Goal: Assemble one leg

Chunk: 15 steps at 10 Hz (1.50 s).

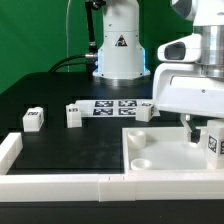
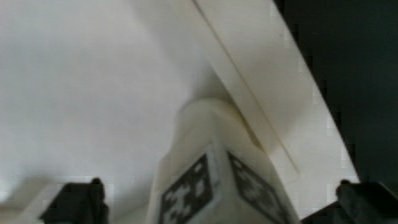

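A leg (image 1: 213,143), a small white block with black-and-white tags, stands on the large white panel (image 1: 165,150) at the exterior view's right edge. My gripper (image 1: 203,132) is lowered around it. In the wrist view the leg (image 2: 217,165) sits between my two dark fingertips (image 2: 71,205), with a gap on each side. The gripper (image 2: 217,206) is open and does not touch the leg. The panel's white face (image 2: 89,90) fills most of the wrist view. Whether the leg sits in a socket is hidden.
Three more legs lie on the black table: one (image 1: 33,119), one (image 1: 74,115), one (image 1: 145,112). The marker board (image 1: 115,104) lies before the robot base (image 1: 118,50). A white L-shaped rail (image 1: 60,185) borders the front. An open round socket (image 1: 140,160) shows on the panel.
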Motion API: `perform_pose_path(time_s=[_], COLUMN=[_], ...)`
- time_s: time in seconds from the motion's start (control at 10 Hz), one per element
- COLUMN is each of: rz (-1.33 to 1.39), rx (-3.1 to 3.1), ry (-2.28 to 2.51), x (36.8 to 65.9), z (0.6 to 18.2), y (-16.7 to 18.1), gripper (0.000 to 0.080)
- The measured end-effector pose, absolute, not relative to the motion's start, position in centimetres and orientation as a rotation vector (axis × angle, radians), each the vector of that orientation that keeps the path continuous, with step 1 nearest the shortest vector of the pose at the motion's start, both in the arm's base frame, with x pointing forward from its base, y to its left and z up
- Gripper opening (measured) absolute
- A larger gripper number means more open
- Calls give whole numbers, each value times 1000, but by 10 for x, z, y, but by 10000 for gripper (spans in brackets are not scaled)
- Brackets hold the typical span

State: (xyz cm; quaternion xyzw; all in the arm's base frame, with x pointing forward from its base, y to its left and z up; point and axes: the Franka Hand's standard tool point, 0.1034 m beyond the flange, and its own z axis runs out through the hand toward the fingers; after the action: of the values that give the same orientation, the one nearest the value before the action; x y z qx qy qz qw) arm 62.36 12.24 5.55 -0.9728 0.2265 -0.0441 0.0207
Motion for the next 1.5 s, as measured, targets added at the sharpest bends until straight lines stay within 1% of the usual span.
perform_pose_path(time_s=[0.4, 0.5, 0.6, 0.7, 0.8, 0.9, 1.0, 1.2, 1.4, 1.5], rz=[-141, -143, -143, -143, -143, -143, -142, -142, -143, -140], rx=[-3129, -3133, -3136, -3136, -3136, -3136, -3137, -3137, -3092, -3065], ry=[-25, -95, -143, -134, -134, -134, -115, -44, 418, 564], x=[626, 626, 626, 626, 626, 626, 626, 626, 626, 626], z=[56, 56, 56, 56, 56, 56, 56, 56, 55, 55], y=[115, 113, 113, 113, 113, 113, 113, 112, 112, 112], gripper=[649, 649, 608, 608, 431, 431, 265, 268, 268, 268])
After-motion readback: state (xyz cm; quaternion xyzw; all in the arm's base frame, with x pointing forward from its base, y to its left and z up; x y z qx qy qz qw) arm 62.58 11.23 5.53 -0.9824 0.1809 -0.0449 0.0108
